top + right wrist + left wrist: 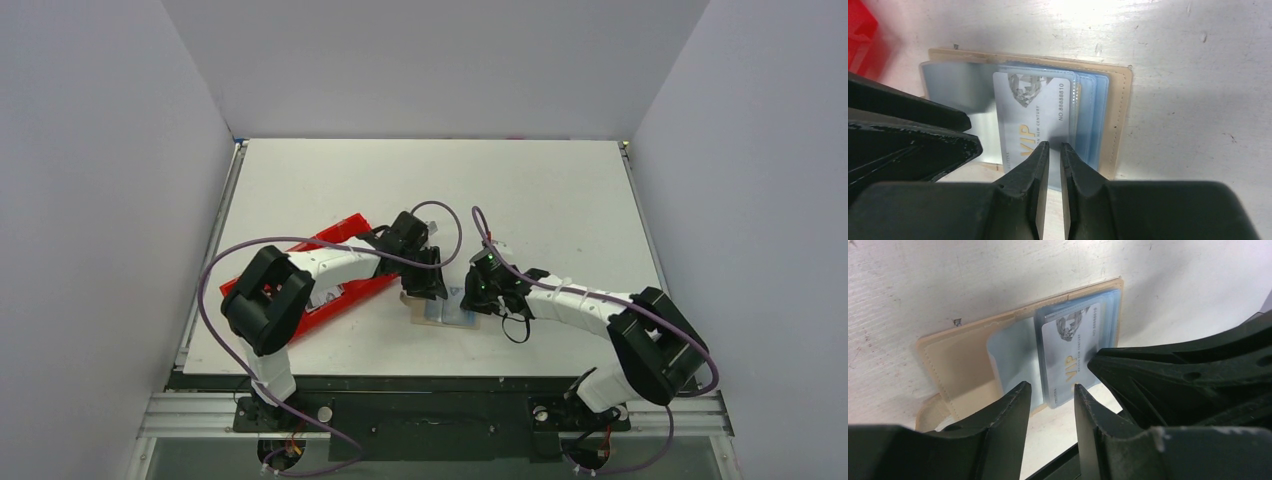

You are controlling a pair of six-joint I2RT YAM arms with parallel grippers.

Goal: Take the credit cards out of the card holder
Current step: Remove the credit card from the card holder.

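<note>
Status: left claw [1051, 386] half-open over card holder [958, 360], empty; right claw [1054, 145] nearly closed, tips at VIP card [1028, 110] edge

- Card holder [432, 312], top view: was partly hidden beneath left pincer [430, 283] and right pincer [482, 292]; cards too small to tell.
- Red tray [345, 225]: middle lay hidden under left arm [335, 265].
- VIP card [1030, 112]: lower edge was hidden behind right pincer; grip indeterminable.

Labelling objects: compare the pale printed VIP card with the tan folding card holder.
The pale grey printed VIP card is smaller than the tan folding card holder. The card bears lettering; the holder is plain. The card lies atop the open holder. Both are flat rectangles.
</note>
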